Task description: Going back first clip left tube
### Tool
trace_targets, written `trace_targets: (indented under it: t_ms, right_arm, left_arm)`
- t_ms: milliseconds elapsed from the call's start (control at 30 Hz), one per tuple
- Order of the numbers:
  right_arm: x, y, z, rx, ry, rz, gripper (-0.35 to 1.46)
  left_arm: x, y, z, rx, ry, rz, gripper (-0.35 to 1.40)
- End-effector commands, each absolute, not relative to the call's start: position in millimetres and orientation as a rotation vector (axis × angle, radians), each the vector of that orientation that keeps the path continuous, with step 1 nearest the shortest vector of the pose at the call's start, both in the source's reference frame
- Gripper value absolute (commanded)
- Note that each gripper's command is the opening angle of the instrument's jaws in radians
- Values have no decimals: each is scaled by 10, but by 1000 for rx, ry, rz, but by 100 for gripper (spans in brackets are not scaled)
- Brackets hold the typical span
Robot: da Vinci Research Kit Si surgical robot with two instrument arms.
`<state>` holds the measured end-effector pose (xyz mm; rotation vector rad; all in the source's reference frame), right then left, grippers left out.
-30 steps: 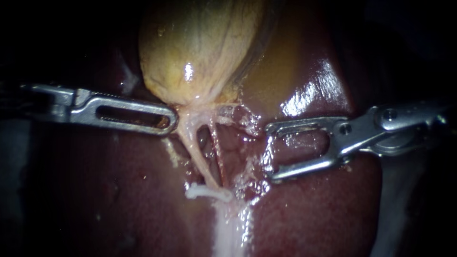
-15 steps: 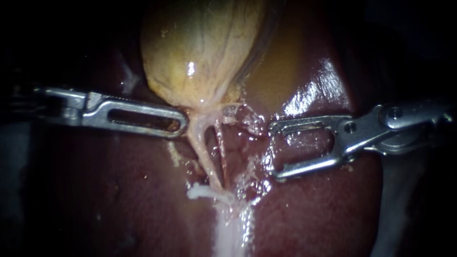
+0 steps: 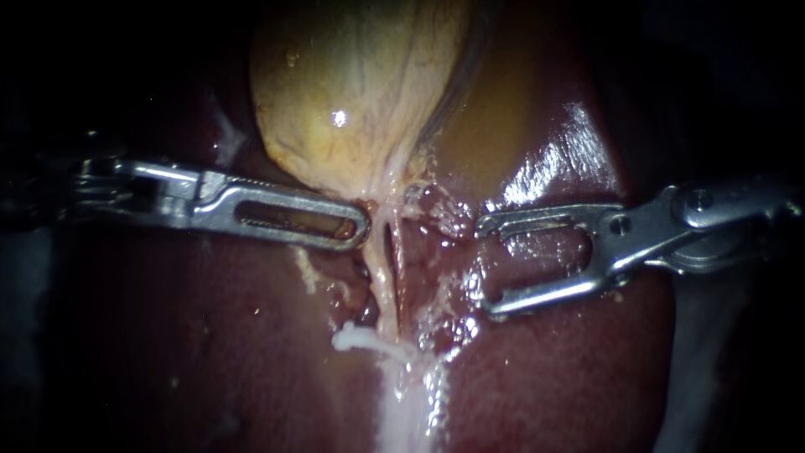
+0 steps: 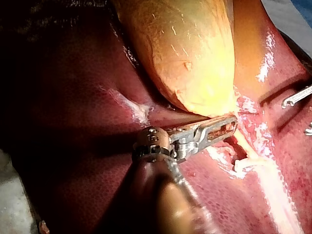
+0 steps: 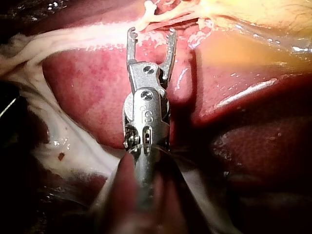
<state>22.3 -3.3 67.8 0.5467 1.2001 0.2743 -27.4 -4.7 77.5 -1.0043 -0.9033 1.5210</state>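
Easing the right slender steel instrument [image 3: 486,268] back from the pale left tube [image 3: 380,281], with jaws spread wide and gripping nothing, just beside that tube yet clear of it. Bringing the left slotted steel instrument [image 3: 356,228] in toward the tube's upper end, jaws apparently pinching the neck of the yellow-tan bulging gallbladder [image 3: 352,92], so slackening a tube stretched aslant a second ago. Judging the retreat barely begun, with the tube sitting between both tips, nearer the left one.
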Motion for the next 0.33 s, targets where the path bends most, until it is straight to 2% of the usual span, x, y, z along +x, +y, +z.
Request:
trace_targets:
  t_ms: [33,333]
  right_arm:
    - [223,-33,678,547,1200,274,49]
    - [223,-33,678,547,1203,275,49]
  left_arm:
    - [-274,-47,775,-1002,-903,1522,-35]
    - [-273,-47,775,-1002,-904,1522,-35]
